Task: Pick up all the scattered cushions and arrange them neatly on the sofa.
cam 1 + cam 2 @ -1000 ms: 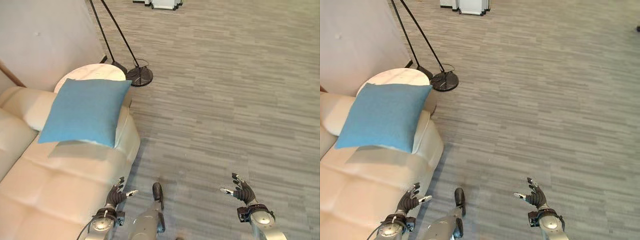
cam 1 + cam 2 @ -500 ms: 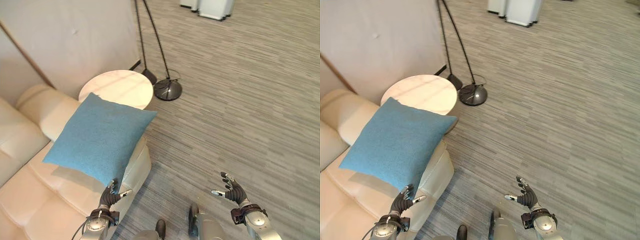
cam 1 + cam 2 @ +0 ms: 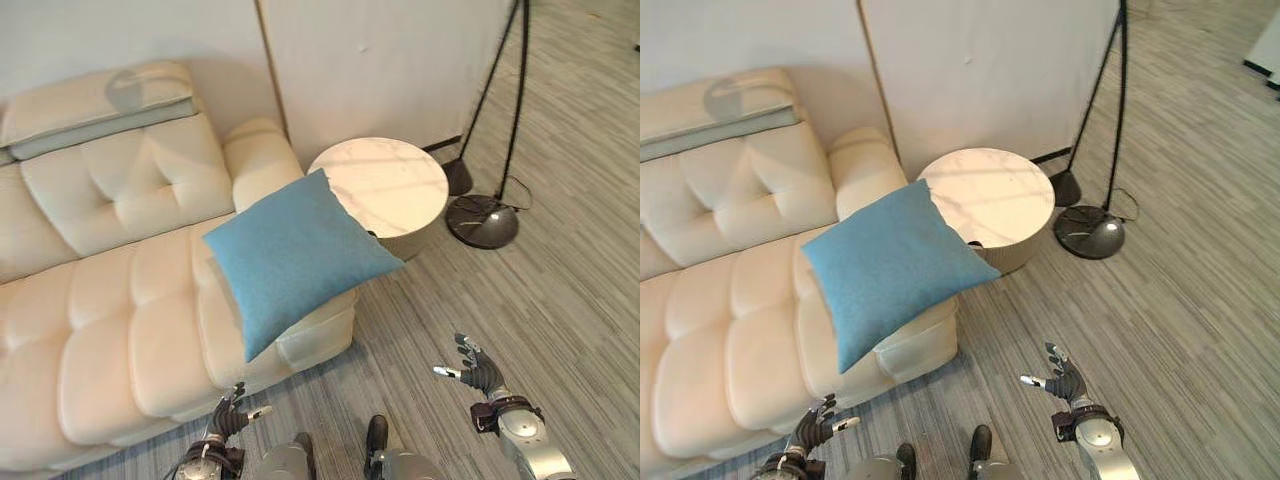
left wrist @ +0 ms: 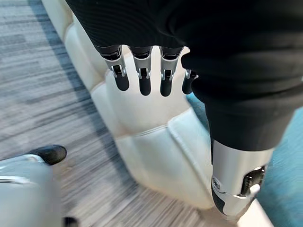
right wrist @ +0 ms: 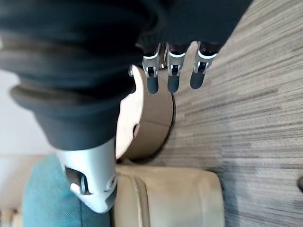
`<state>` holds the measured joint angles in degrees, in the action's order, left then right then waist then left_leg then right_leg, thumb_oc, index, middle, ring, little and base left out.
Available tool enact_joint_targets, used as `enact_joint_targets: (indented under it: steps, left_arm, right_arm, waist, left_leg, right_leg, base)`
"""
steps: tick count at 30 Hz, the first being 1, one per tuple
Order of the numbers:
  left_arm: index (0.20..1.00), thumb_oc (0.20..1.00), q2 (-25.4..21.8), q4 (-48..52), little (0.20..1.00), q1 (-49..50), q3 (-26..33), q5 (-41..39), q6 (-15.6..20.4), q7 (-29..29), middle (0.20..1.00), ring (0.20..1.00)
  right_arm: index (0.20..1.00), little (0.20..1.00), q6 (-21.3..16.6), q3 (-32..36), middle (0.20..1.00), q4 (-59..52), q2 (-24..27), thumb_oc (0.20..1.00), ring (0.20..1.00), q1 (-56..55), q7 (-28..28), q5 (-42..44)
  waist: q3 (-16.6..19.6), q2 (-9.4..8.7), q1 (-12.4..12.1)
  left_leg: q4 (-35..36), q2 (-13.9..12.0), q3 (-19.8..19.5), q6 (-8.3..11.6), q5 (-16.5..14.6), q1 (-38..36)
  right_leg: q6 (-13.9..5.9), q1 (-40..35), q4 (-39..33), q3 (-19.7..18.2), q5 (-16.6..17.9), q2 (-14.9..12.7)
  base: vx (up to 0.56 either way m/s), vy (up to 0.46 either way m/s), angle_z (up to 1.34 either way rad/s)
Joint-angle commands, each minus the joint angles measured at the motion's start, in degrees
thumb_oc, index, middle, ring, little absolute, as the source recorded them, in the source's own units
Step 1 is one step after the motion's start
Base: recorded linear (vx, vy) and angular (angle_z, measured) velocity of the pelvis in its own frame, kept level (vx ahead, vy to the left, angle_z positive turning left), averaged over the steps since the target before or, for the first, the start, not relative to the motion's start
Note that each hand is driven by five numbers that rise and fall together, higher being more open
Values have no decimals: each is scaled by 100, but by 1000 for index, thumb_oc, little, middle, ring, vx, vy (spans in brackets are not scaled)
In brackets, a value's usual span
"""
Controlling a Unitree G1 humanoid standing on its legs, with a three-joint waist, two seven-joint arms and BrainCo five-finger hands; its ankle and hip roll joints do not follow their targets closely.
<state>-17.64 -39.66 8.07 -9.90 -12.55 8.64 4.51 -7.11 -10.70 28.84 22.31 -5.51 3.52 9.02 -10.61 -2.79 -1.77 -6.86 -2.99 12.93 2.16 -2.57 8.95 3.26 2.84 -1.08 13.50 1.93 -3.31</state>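
Observation:
A blue square cushion (image 3: 295,255) lies tilted on the right armrest end of the cream tufted sofa (image 3: 110,300), one corner hanging over the edge toward the round table. A strip of the cushion (image 5: 40,198) also shows in the right wrist view. My left hand (image 3: 228,420) hangs low by the sofa's front, open and holding nothing, its fingers (image 4: 142,75) straight. Out over the floor to the right, my right hand (image 3: 478,370) is open too, with its fingers (image 5: 170,71) spread and nothing in it.
A round white side table (image 3: 380,190) stands right beside the sofa's armrest. To the right of it a floor lamp's dark round base (image 3: 482,220) and thin black poles rise by the white wall. Grey striped carpet (image 3: 560,300) stretches to the right.
The camera has swung left, so the sofa's back and seat now show and the lamp sits at the right. Both hands stay open and low. The cushion rests where it was.

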Motion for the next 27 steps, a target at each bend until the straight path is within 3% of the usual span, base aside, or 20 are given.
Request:
enact_joint_targets:
  steps: [1,2,3,6,7,8,9,11,13,16,18,20,25,27]
  left_arm:
    - [1000,1000,-146,148,1000,49,284,-105,198,28,1000,1000]
    - [1000,1000,-138,137,1000,64,295,-104,191,34,1000,1000]
    - [1000,1000,-147,167,1000,101,330,-128,170,24,1000,1000]
    - [1000,1000,-146,130,1000,195,403,-114,173,29,1000,1000]
    - [1000,1000,-137,58,1000,250,463,-156,162,23,1000,1000]
    - [1000,1000,-136,58,1000,248,462,-156,162,22,1000,1000]
    - [1000,1000,-200,103,1000,258,517,-202,153,34,1000,1000]
    - [1000,1000,-253,71,1000,213,552,-213,157,62,1000,1000]
    - [1000,1000,-266,41,1000,179,567,-217,176,84,1000,1000]
    - [1000,1000,-345,193,1000,178,625,-303,253,89,1000,1000]
    - [1000,1000,-371,167,1000,164,658,-314,265,100,1000,1000]
    - [1000,1000,-421,229,1000,92,773,-317,298,131,1000,1000]
    - [1000,1000,-476,323,1000,55,874,-371,357,117,1000,1000]
    - [1000,1000,-486,384,1000,-27,898,-668,340,99,1000,1000]
  right_arm:
    - [1000,1000,-195,66,1000,-346,175,1000,1000,-211,46,-22]
    - [1000,1000,-175,68,1000,-345,175,1000,1000,-216,47,-40]
    - [1000,1000,-154,62,1000,-390,185,1000,1000,-228,21,-81]
    - [1000,1000,-132,50,1000,-384,189,1000,1000,-259,-16,-167]
    - [1000,1000,-115,69,1000,-399,149,1000,1000,-304,-62,-214]
    - [1000,1000,-114,70,1000,-399,150,1000,1000,-303,-62,-214]
    - [1000,1000,-94,90,1000,-482,137,1000,1000,-293,-78,-240]
    - [1000,1000,-115,99,1000,-454,67,1000,1000,-244,-42,-209]
    - [1000,1000,-134,88,1000,-419,58,1000,1000,-194,-21,-221]
    - [1000,1000,-163,286,1000,-458,174,1000,1000,-199,143,-266]
    - [1000,1000,-181,423,1000,-458,219,1000,1000,-218,215,-222]
    - [1000,1000,-244,729,1000,-597,341,1000,1000,-248,330,-180]
    - [1000,1000,-306,928,1000,-922,571,1000,1000,-242,361,-263]
    - [1000,1000,-286,809,1000,-1200,838,1000,1000,-70,215,-244]
  waist:
    - [162,37,62]
    - [169,9,51]
    - [178,60,9]
    - [244,69,-35]
    - [310,-23,-88]
    - [321,-14,-93]
    - [237,-64,-62]
    - [196,-3,-30]
    - [182,19,-11]
    - [135,63,140]
    - [111,62,210]
    - [69,-6,310]
    - [108,-88,288]
    - [239,-152,173]
  left_leg:
    - [300,-171,367,122,579,247]
    - [356,-162,400,186,562,288]
    - [454,-234,454,159,764,262]
    - [461,-182,304,108,730,156]
    - [322,6,34,-20,580,28]
    - [326,-6,36,-20,590,43]
    - [371,169,-39,-238,451,-210]
    - [498,207,-135,-334,372,-407]
    - [565,232,-184,-349,358,-508]
    - [752,352,-534,-336,360,-730]
    - [801,394,-658,-327,348,-799]
    - [829,504,-914,-308,295,-894]
    - [830,519,-1017,-267,242,-923]
    - [1001,461,-1093,-169,278,-949]
  right_leg:
    - [-873,-709,658,52,-933,-139]
    - [-918,-834,679,29,-1034,-160]
    - [-896,-865,713,27,-999,-91]
    - [-940,-986,776,-29,-1064,-128]
    - [-1049,-923,1206,-178,-840,-318]
    - [-1045,-907,1197,-183,-825,-306]
    - [-1182,-553,2112,-392,-319,-470]
    - [-1216,-129,2659,-589,-128,-459]
    - [-1161,53,2762,-637,-208,-429]
    - [-1057,318,1856,-949,-494,-174]
    - [-1076,400,1529,-1136,-469,-68]
    - [-1155,494,1007,-1568,-244,60]
    - [-1137,262,670,-1500,-176,-25]
    - [-1087,16,287,-1288,-118,-50]
  base:
    - [303,63,29]
    - [257,97,10]
    - [285,145,0]
    - [249,187,-21]
    - [242,205,-28]
    - [351,354,-39]
    - [151,212,-25]
    - [124,177,11]
    - [91,69,22]
    - [208,5,28]
    - [96,-26,52]
    - [128,-75,69]
    - [68,-83,49]
    - [122,-204,4]
